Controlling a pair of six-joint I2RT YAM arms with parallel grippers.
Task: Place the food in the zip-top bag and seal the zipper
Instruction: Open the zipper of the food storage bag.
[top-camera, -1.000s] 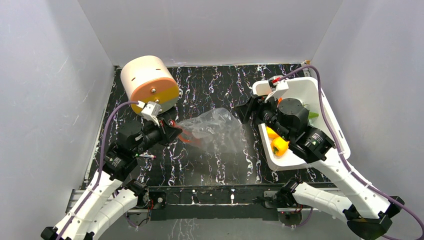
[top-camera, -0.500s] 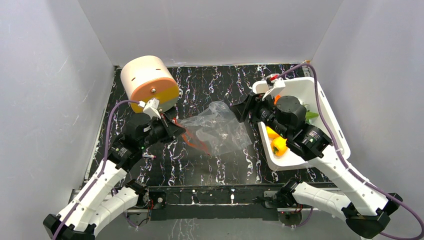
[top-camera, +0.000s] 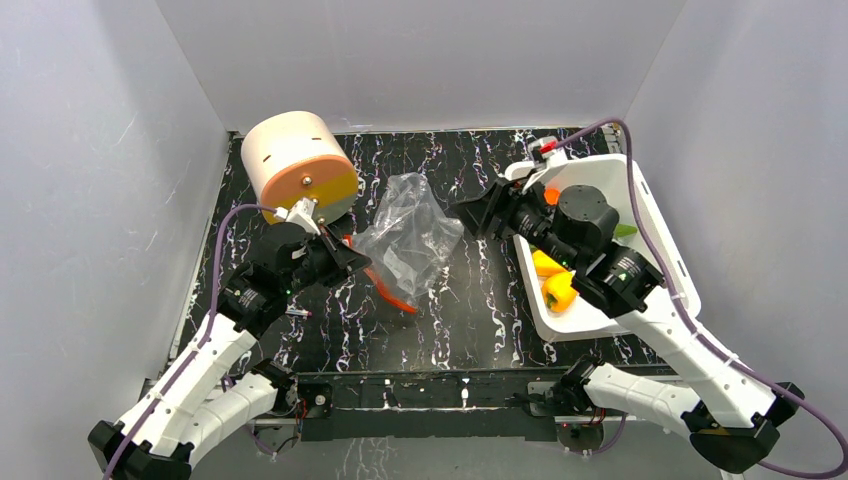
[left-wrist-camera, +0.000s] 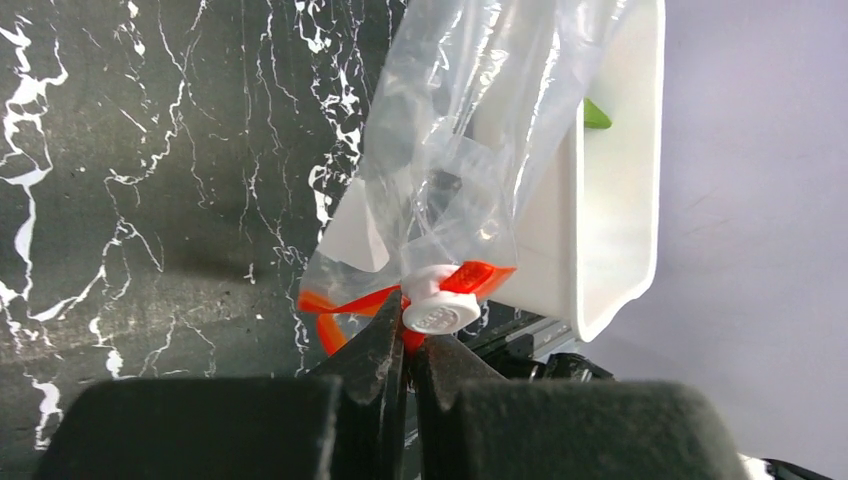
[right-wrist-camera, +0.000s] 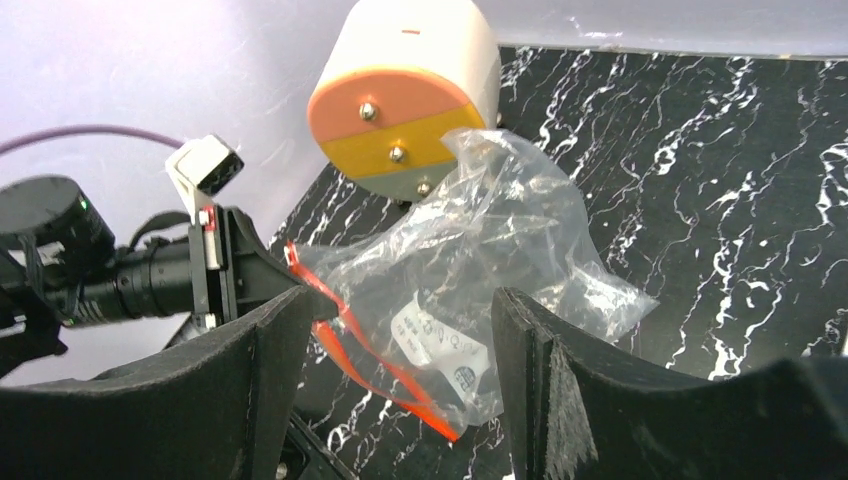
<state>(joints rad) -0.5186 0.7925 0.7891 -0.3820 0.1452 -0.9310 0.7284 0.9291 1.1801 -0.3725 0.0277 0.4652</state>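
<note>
My left gripper (top-camera: 352, 266) is shut on the red-orange zipper (top-camera: 385, 290) at the mouth of the clear zip-top bag (top-camera: 408, 228) and holds it up, with the bag's body slanting away toward the back. In the left wrist view my left gripper (left-wrist-camera: 408, 335) pinches the zipper (left-wrist-camera: 345, 300) beside its white slider (left-wrist-camera: 440, 312). My right gripper (top-camera: 470, 213) is open and empty, just right of the bag (right-wrist-camera: 490, 250); nothing is between its fingers (right-wrist-camera: 560, 390). Yellow peppers (top-camera: 555, 283), an orange-red fruit (top-camera: 551, 195) and a green piece (top-camera: 625, 231) lie in the tub.
The white tub (top-camera: 655, 240) stands at the right, partly under my right arm. A cream cylinder with an orange and yellow end (top-camera: 300, 163) lies at the back left, close behind the bag. Grey walls surround the black marbled table (top-camera: 450, 320).
My left gripper has kept hold of the bag's mouth, and the bag has swung from lying flat to standing toward the back. My right gripper has moved left and back, closer to the bag.
</note>
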